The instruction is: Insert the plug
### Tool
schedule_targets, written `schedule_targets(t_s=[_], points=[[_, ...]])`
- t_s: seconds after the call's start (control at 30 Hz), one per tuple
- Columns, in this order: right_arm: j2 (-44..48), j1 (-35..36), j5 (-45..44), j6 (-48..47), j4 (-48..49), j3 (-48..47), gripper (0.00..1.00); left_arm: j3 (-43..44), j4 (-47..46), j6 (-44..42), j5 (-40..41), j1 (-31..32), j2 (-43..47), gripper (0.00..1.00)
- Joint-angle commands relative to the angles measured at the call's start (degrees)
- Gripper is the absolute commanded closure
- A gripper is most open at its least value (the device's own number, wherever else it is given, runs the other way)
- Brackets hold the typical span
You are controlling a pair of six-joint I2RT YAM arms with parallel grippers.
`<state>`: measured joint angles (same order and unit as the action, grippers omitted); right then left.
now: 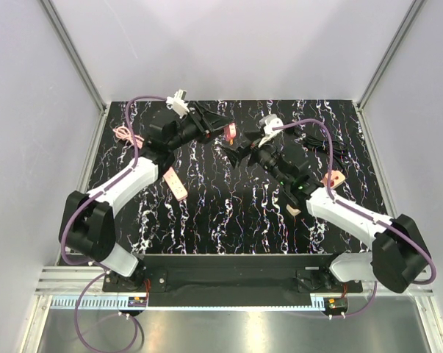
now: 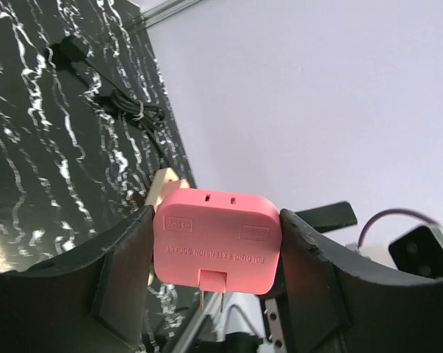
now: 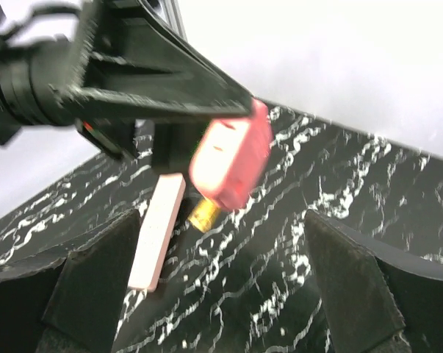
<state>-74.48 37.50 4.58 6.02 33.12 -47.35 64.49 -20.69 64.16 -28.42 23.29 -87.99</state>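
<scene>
The plug [image 2: 217, 239] is a small pinkish-red rounded piece with two brass prongs. My left gripper [image 2: 217, 250] is shut on it, one black finger on each side, and holds it in the air above the table's far middle [image 1: 231, 132]. My right gripper [image 1: 239, 153] is open and empty, just right of the plug and facing it. In the right wrist view the plug [image 3: 232, 162] hangs ahead of and above the open right gripper [image 3: 221, 294]. The beige strip [image 1: 175, 183] lies flat on the table below my left arm; it also shows in the right wrist view [image 3: 159, 232].
A coiled black cable [image 1: 324, 143] lies at the far right and also shows in the left wrist view [image 2: 125, 110]. A pink cord [image 1: 123, 134] lies at the far left. A small orange piece [image 1: 333, 179] and a beige piece [image 1: 294, 209] lie beside my right arm.
</scene>
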Motion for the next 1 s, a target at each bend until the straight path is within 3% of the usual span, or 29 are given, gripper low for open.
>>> schedule_targets(t_s=[0.0,0.17,0.23,0.27,0.3,0.37,0.47,0.57,0.6,0.63,0.73,0.8,0.9,0.97], points=[[-1.8,1.88,-4.22,-2.77,5.55,-3.44,0.0,0.37,-7.08,5.01,4.25,0.7,4.14,1.0],[-4.53,3.11,-11.69,-3.21,5.99,-5.99,0.0,0.11,-7.87,5.97,5.57,2.64,4.05,1.0],[-5.41,3.2,-11.7,-3.82,6.16,-6.87,0.06,-1.73,-9.54,7.47,5.57,2.99,4.57,1.0],[-5.59,3.28,-11.35,-4.09,6.08,-7.14,0.1,-2.34,-10.59,7.82,5.66,3.08,4.84,1.0],[-5.94,3.2,-10.74,-4.35,5.99,-7.4,0.23,-3.22,-10.6,8.0,5.75,3.17,5.19,1.0],[-6.38,3.2,-9.33,-4.7,6.16,-7.93,0.37,-3.67,-9.73,7.56,6.19,3.6,6.24,1.0],[-6.64,3.2,-8.71,-4.62,5.99,-8.72,0.41,-4.19,-7.62,6.59,7.41,4.04,7.47,1.0],[-7.17,3.2,-8.36,-4.35,5.9,-9.16,0.53,-4.98,-7.61,7.2,7.94,4.04,8.35,1.0],[-7.26,3.2,-8.18,-4.18,5.73,-9.25,0.6,-5.07,-7.79,7.47,7.95,4.05,8.53,1.0],[-7.26,3.2,-7.66,-3.91,5.2,-9.42,0.74,-4.99,-7.44,7.3,7.95,4.13,8.88,1.0],[-6.65,3.2,-6.78,-3.65,4.93,-8.72,1.0,-3.85,-5.42,5.45,7.07,4.13,9.32,0.75],[-5.6,3.28,-5.47,-3.48,4.06,-8.02,1.0,-3.67,-4.45,3.44,6.28,4.13,9.76,0.5],[-3.4,3.2,-2.67,-3.39,2.56,-6.97,1.0,-4.72,-7.08,0.8,3.73,4.13,10.38,0.41],[-1.74,3.2,-1.07,-3.21,-0.15,-6.7,1.0,-5.6,-11.29,-2.61,-0.47,3.87,10.82,0.27]])
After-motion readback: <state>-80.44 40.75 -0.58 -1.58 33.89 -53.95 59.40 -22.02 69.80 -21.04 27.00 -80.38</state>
